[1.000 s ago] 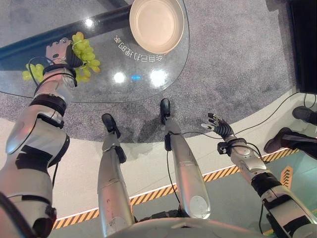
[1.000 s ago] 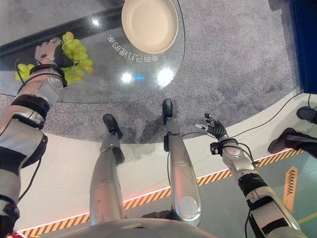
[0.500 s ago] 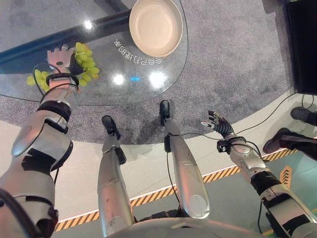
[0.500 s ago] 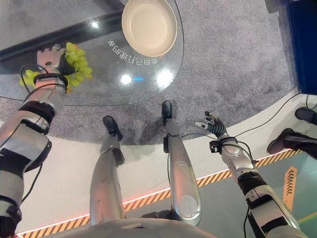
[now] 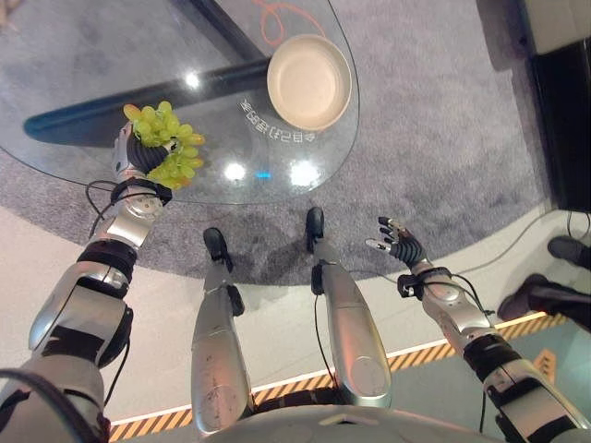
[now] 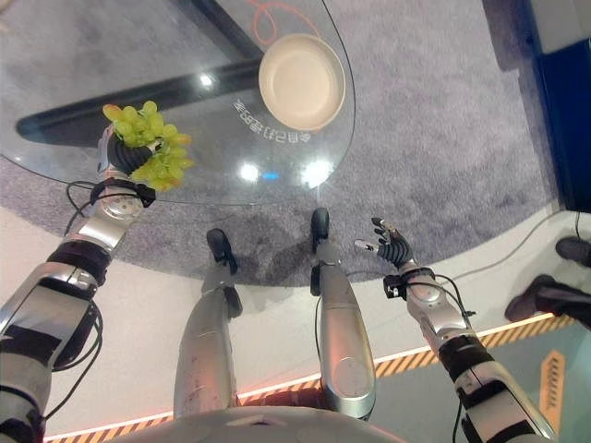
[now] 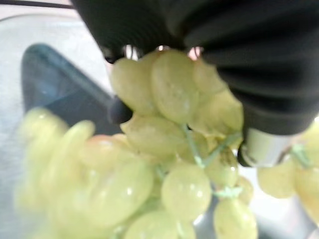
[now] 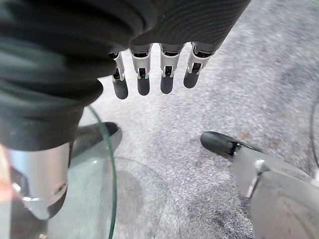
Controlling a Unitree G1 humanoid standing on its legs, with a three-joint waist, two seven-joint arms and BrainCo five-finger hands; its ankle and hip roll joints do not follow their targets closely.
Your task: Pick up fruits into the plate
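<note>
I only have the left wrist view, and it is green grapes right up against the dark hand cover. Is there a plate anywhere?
Observer: Yes, a cream plate sits empty on the glass table.
Operator: Where are the grapes relative to it?
Observer: The grapes, gripped in the left hand, are over the table's near left part, well apart from the plate.
Operator: And the other hand?
Observer: The right hand is open, off the table, above the grey carpet.

white lettering on glass table (image 5: 305, 161) (upside down), apparently unreadable
</note>
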